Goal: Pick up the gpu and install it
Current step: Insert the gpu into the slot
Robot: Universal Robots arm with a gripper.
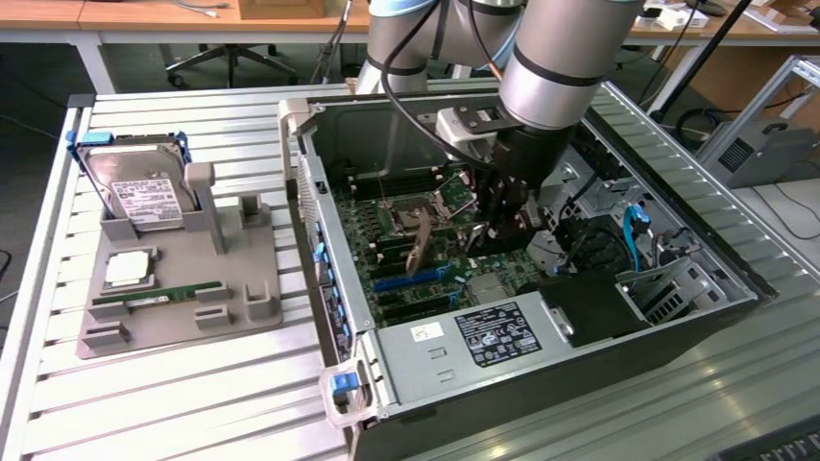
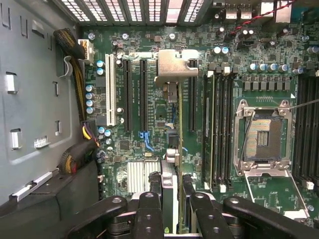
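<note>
Hand point(image 2: 172, 199) part-closed on the gpu point(image 2: 173, 99), held edge-on directly below it inside the case point(image 1: 336, 288), card's long axis running parallel to the black slots point(image 2: 134, 94) beside it.

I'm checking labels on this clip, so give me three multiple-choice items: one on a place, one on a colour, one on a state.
1. The hard drive sits
A. inside the case
B. on the tray, to the exterior view's left of the case
C. in the gripper

2. The tray is
A. red
B. yellow
C. grey

3. The gripper is
A. open and empty
B. shut on the memory stick
C. shut on the gpu

Key:
1 B: the hard drive stands propped at the far end of the tray, outside the case.
2 C: the tray's bare parts are plain grey.
3 C: in the wrist view, the gripper clamps the gpu edge-on over the motherboard.
</note>
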